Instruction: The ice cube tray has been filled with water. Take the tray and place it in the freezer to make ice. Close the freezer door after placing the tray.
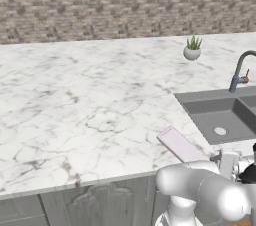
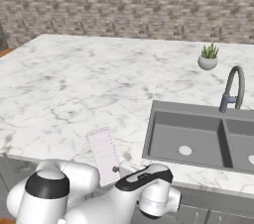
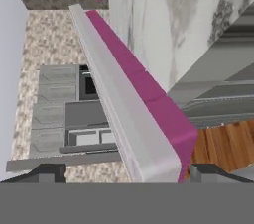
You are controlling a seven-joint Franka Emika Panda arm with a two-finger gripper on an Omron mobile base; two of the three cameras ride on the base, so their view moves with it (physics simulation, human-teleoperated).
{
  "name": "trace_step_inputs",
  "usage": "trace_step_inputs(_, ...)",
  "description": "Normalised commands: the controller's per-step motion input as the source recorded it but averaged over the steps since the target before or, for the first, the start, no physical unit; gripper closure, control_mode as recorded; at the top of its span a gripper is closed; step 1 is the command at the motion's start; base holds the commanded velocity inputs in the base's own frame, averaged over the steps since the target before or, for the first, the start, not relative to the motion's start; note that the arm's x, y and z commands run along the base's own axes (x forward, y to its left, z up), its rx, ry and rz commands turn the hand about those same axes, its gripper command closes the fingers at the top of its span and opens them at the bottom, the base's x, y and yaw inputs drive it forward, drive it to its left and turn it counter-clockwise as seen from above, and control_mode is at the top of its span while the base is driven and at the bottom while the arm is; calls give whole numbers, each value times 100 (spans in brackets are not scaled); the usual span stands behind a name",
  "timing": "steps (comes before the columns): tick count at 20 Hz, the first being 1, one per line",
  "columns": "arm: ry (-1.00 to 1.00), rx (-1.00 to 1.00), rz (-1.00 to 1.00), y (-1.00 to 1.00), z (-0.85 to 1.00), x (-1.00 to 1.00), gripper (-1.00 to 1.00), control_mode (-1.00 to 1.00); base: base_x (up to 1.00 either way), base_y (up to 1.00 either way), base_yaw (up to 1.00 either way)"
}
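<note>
One ice cube tray (image 1: 179, 145) lies on the table (image 1: 75, 105), just left of the sink (image 1: 220, 117) and at the table's front edge. The sink is one unit with two basins, each with one round drain. One faucet (image 1: 240, 72) stands behind the sink. One small potted plant (image 1: 192, 49) sits farther back than the faucet. One pincer (image 3: 124, 171) with two dark fingertips (image 3: 47, 172) flanks the tray's near end.

Gripper (image 3: 121, 171): fingers spread wide, either side of the tray's near end
Ice cube tray (image 3: 124, 114): seen edge-on, magenta underside, beside the marble counter (image 3: 173, 15)
</note>
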Motion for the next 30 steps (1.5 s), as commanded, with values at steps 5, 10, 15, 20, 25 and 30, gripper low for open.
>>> trace_step_inputs(5, 0, 0, -1, 8, 0, -1, 100, -100, 0, 0, 0)
trace_step_inputs(10, 0, 0, -4, 6, 0, 0, 100, -100, 0, 0, 0)
trace_step_inputs(15, 0, 0, -4, 1, 5, -19, 100, -100, 0, 0, 0)
trace_step_inputs(20, 0, 0, -4, 0, 32, -43, 100, -100, 0, 0, 0)
trace_step_inputs(25, 0, 0, -9, 0, 44, -27, 100, -100, 0, 0, 0)
trace_step_inputs(30, 0, 0, -12, 0, 40, -8, 100, -100, 0, 0, 0)
